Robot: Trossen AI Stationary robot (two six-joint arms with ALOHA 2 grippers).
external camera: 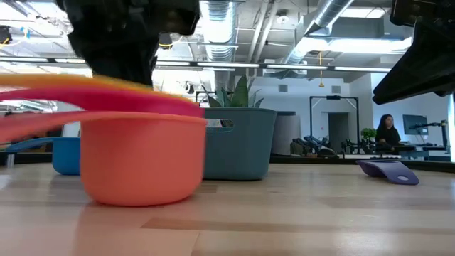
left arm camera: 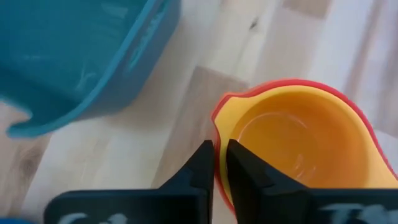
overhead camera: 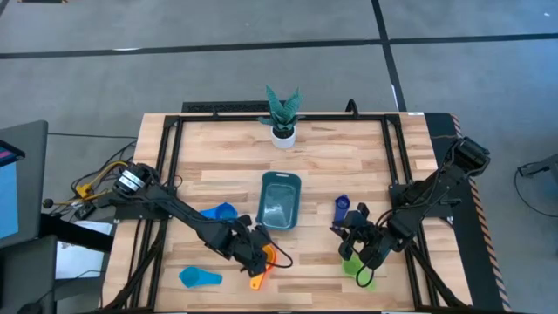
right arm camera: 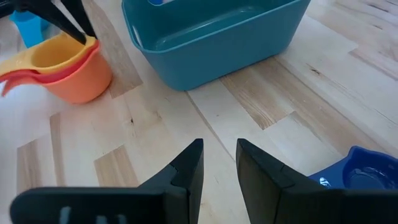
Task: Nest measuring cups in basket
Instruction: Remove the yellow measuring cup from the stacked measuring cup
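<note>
We have yellow, red and orange cups (right arm camera: 65, 65) nested on the surface left of the empty basket (overhead camera: 280, 201); our left gripper (left arm camera: 220, 163) jaws pinch their rim. Right gripper (right arm camera: 219, 163) jaws, narrowly apart, hold nothing. Blue cups (overhead camera: 218, 212) and green cup (overhead camera: 357, 272) remain loose.

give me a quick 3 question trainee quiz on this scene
1. True or false: the basket already holds a stack of cups.
2. The left hand is pinching the rim of which cups? A) nested yellow, red and orange cups B) the green cup C) the plant pot
3. Fill in: the nested cups stand on the ____, beside the basket.

Key: 1 false, it looks empty. 2 A. 3 table.
</note>
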